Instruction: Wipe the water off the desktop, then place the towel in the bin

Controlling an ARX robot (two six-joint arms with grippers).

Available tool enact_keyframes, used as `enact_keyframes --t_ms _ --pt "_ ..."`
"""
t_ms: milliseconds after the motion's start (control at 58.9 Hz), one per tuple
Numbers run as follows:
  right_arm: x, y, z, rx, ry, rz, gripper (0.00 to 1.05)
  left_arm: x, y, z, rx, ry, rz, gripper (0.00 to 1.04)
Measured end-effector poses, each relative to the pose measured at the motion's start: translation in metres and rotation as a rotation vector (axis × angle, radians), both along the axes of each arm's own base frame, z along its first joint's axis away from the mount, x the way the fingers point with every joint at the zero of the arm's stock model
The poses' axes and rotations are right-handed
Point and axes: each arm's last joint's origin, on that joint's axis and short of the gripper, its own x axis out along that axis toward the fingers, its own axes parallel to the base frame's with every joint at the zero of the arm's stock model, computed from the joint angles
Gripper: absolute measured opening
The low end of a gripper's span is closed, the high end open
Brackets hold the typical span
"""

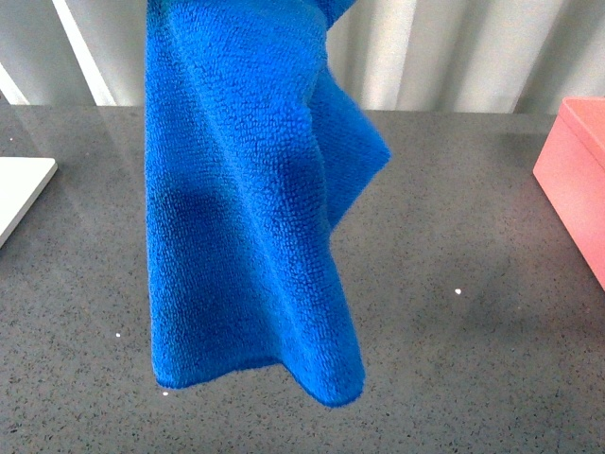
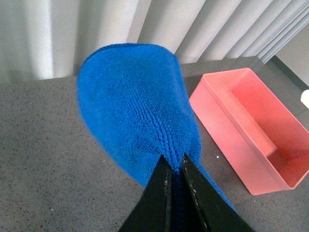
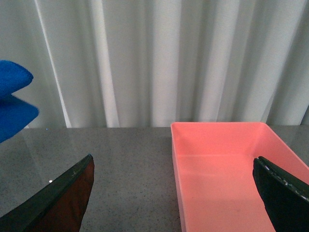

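Left gripper [image 2: 176, 166] pinches the towel [image 1: 246, 208]: its two black fingers [image 2: 159, 193] are pressed together on a bunched fold. The rest of the cloth balloons out beyond the tips. In the front view the towel hangs in loose folds left of the bin [image 1: 577, 180], well apart from it, and its top runs out of frame. I cannot tell whether the lower hem touches the desktop [image 1: 473, 359].

The bin sits on the desktop at the right edge of the front view, open side up. The left wrist view shows its smooth pink floor and straight walls. The towel is outside the bin.

Right gripper [image 3: 174, 160] is spread wide with nothing between its fingers [image 3: 72, 193]. It faces the bin's near wall and is not touching it.

A white board [image 1: 19, 189] lies flat on the desktop, on the far side of the towel from the bin. A few small bright specks [image 1: 458, 291] lie on the desktop between towel and bin; water or glint, cannot tell. A pleated white curtain [image 3: 145, 58] hangs behind the bin.
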Motion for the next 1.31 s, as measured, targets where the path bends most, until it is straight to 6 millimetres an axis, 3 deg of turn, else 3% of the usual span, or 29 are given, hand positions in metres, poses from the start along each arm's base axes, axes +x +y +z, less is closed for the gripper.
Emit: enact_keyframes --t_ms 136,288,373,594,882,1306 --pt "0.018 -0.003 0.007 0.122 0.256 -0.003 0.98 0.0 0.0 0.0 0.002 0.0 0.004 0.03" --pt "0.076 0.002 0.025 0.235 0.374 0.462 0.98 0.0 0.0 0.0 0.002 0.0 0.005 0.03" --pt "0.103 0.014 0.021 0.265 0.453 0.595 0.98 0.0 0.0 0.0 0.002 0.0 0.005 0.03" --pt "0.144 0.062 0.009 0.13 0.575 0.713 0.98 0.0 0.0 0.0 0.002 0.0 0.003 0.03" --pt "0.163 0.111 0.01 0.066 0.562 0.934 0.98 0.0 0.0 0.0 0.002 0.0 0.004 0.03" --pt "0.186 0.137 0.004 0.137 0.484 1.055 0.98 0.0 0.0 0.0 0.002 0.0 0.004 0.03"
